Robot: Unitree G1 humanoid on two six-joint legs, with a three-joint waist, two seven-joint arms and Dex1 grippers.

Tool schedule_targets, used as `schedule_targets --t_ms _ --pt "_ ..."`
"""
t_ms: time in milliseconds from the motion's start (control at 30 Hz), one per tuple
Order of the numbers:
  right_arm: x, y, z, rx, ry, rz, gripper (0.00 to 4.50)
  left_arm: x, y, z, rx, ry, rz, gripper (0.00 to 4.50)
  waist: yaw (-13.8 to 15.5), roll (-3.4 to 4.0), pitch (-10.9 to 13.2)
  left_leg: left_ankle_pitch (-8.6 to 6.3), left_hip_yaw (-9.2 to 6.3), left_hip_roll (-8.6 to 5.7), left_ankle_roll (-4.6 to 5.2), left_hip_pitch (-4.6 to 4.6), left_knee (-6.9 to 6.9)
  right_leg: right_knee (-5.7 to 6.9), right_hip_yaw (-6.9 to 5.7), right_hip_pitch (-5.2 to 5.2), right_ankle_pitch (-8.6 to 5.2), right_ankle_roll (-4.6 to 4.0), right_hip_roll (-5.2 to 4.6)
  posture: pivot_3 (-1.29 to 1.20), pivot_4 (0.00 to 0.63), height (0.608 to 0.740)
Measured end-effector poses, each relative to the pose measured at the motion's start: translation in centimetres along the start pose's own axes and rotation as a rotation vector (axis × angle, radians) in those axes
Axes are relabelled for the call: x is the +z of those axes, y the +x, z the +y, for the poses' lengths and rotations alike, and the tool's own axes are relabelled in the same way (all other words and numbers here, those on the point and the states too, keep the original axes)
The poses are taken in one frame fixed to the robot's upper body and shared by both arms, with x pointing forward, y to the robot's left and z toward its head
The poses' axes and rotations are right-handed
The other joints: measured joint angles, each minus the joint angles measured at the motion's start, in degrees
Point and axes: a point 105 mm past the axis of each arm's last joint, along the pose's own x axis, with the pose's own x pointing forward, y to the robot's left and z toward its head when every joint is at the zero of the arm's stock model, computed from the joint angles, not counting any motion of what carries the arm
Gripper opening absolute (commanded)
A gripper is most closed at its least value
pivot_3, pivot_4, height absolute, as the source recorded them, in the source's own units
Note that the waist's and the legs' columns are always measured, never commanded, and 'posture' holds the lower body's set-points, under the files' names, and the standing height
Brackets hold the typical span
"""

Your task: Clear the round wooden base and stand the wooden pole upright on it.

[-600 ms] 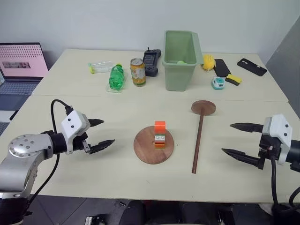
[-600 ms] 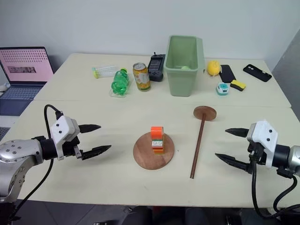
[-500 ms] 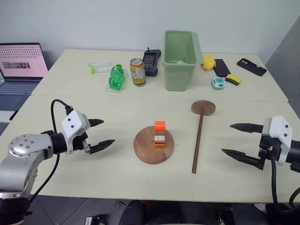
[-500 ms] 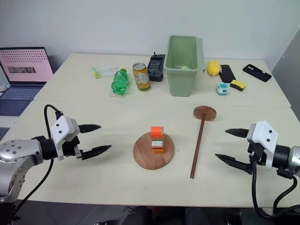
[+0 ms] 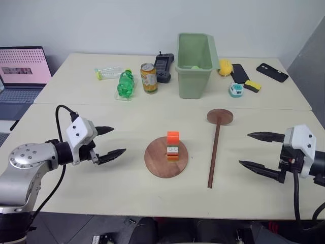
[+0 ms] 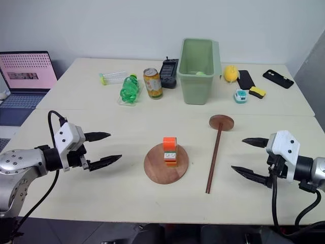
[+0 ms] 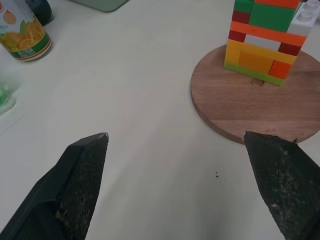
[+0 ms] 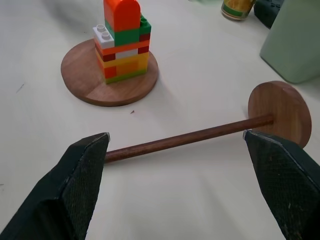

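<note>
Between the two grippers, on the pale table (image 5: 101, 198), lies the base (image 5: 166, 158), a flat reddish-brown disc with a smooth rim, and on its middle stands a small brick stack (image 5: 173, 146) of orange, yellow, green and white pieces. Ahead of the left gripper (image 5: 110, 142), whose jaws stand wide and hold nothing, the base sits a little apart, with bare tabletop from the fingertips to its rim. Facing the right gripper (image 5: 254, 151), jaws also wide and empty, the pole (image 5: 214, 157) lies flat: a thin dark-brown rod, its round disc end pointing away toward the far half of the table, its plain end toward the near edge. It lies between the right jaws and the base, touching neither, with open table on both sides of it. Well beyond both grippers a green bin (image 5: 195, 57), a can (image 5: 149, 78), a green bottle (image 5: 125, 84), a clear bottle (image 5: 109, 72) and phones (image 5: 272, 72) crowd the far half; a laptop (image 5: 23, 73) sits outside the left gripper.
</note>
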Motion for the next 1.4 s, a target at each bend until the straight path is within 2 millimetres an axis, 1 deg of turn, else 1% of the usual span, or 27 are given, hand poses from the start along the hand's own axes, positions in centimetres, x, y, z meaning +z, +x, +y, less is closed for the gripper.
schedule_targets --t_ms 100,233,500,667,767,867,1033,1100,1200,1300,1400 --pt "1.0 -0.1 -0.8 -0.005 -0.020 -0.017 4.50 0.1 0.0 0.1 0.002 0.002 -0.003 4.50 0.0 0.00 0.0 0.00 0.00 0.00 0.00 -0.01 0.00 -0.01 0.00 0.00 0.00 0.00 0.00 0.00 0.150 0.740" --pt "1.4 -0.4 -1.5 -0.019 -0.023 -0.018 4.50 0.2 0.1 0.1 0.003 0.004 -0.013 4.50 0.1 0.00 0.0 0.00 0.01 -0.01 0.00 -0.03 0.00 -0.02 0.00 0.01 0.00 0.00 0.00 0.00 0.150 0.740" --pt "1.3 -0.3 -1.4 -0.015 -0.015 -0.014 4.50 1.0 0.2 0.2 -0.009 -0.009 -0.057 4.50 0.0 0.00 0.0 0.00 0.00 -0.01 0.00 -0.04 0.00 -0.02 -0.01 0.01 0.00 0.00 0.00 0.00 0.150 0.740" --pt "1.3 -0.2 -1.0 0.001 0.005 -0.022 4.50 2.3 0.4 0.1 -0.054 -0.015 -0.103 4.50 0.1 0.00 0.0 0.00 0.01 -0.02 0.00 -0.04 0.00 -0.02 -0.02 0.01 0.00 0.00 0.00 0.00 0.150 0.740" --pt "1.7 0.1 -0.3 0.025 0.016 -0.036 4.50 3.6 1.3 -0.7 -0.136 0.009 -0.127 4.50 0.1 0.00 0.0 0.00 0.02 -0.04 0.00 -0.03 0.02 -0.01 -0.01 0.01 0.00 0.00 0.03 0.00 0.150 0.740" --pt "2.1 0.6 0.5 0.028 0.037 -0.071 4.50 5.3 2.7 -1.5 -0.216 0.022 -0.182 4.50 0.1 -0.02 0.0 0.00 0.01 -0.05 0.00 -0.07 0.07 -0.01 -0.03 0.04 0.00 0.00 0.08 0.00 0.150 0.740" --pt "2.2 1.9 2.5 0.031 0.097 -0.123 4.50 7.1 5.8 -2.8 -0.338 0.034 -0.253 4.50 0.1 -0.02 0.0 0.00 0.03 -0.07 0.00 -0.10 0.10 0.00 -0.05 0.04 0.00 0.00 0.16 0.00 0.150 0.740" --pt "2.2 2.3 3.0 0.028 0.109 -0.127 4.50 7.2 6.8 -3.2 -0.385 0.021 -0.258 4.50 0.1 -0.02 0.0 0.00 0.06 -0.08 0.00 -0.08 0.10 0.00 -0.05 0.04 0.00 0.00 0.17 0.00 0.150 0.740" --pt "2.5 2.6 3.2 0.010 0.113 -0.145 4.50 7.8 8.4 -3.9 -0.452 0.021 -0.272 4.50 0.1 -0.03 0.0 0.00 0.08 -0.12 0.00 -0.09 0.16 0.02 -0.08 0.04 0.00 0.00 0.23 0.00 0.150 0.740" --pt "2.6 2.9 3.3 -0.008 0.116 -0.151 4.50 7.5 9.8 -4.0 -0.497 0.044 -0.256 4.50 0.0 -0.03 0.0 0.01 0.06 -0.15 -0.01 -0.08 0.16 0.02 -0.08 0.04 0.00 0.00 0.28 0.00 0.150 0.740" --pt "2.7 3.0 3.4 -0.005 0.125 -0.155 4.50 7.3 10.3 -4.3 -0.523 0.058 -0.250 4.50 -0.1 -0.03 0.0 0.01 0.07 -0.12 -0.01 -0.08 0.16 0.02 -0.06 0.04 0.00 0.00 0.29 0.00 0.150 0.740"
